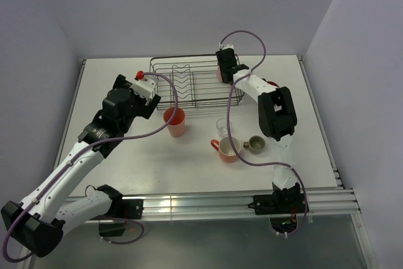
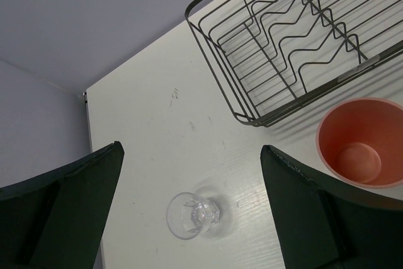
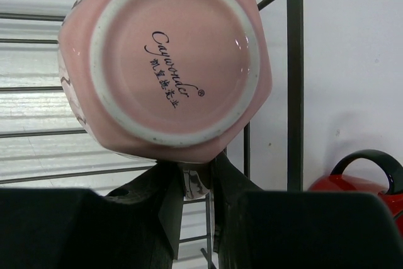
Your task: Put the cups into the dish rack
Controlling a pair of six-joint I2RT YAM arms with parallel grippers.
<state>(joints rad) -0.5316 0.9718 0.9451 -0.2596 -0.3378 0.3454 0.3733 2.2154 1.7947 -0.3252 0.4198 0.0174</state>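
The black wire dish rack [image 1: 189, 86] stands at the back middle of the table. My right gripper [image 3: 198, 181] is shut on the handle of the pale pink mug [image 3: 170, 61], held base-up over the rack's right end [image 3: 294, 61]. The red mug [image 3: 359, 181] sits just outside that end. My left gripper [image 2: 192, 218] is open above a clear glass [image 2: 194, 214] on the table, left of the rack [image 2: 252, 61]. The salmon tumbler [image 1: 175, 121] stands in front of the rack. A second clear glass [image 1: 222, 127], the orange mug [image 1: 227, 149] and the grey-olive mug [image 1: 255, 145] stand at centre right.
The table is white with raised rails at its left, right and near edges [image 1: 208, 203]. Grey walls close it in at the back and sides. My right arm [image 1: 274, 111] reaches over the table's right half, and its cable [image 1: 242, 155] loops past the orange and grey-olive mugs.
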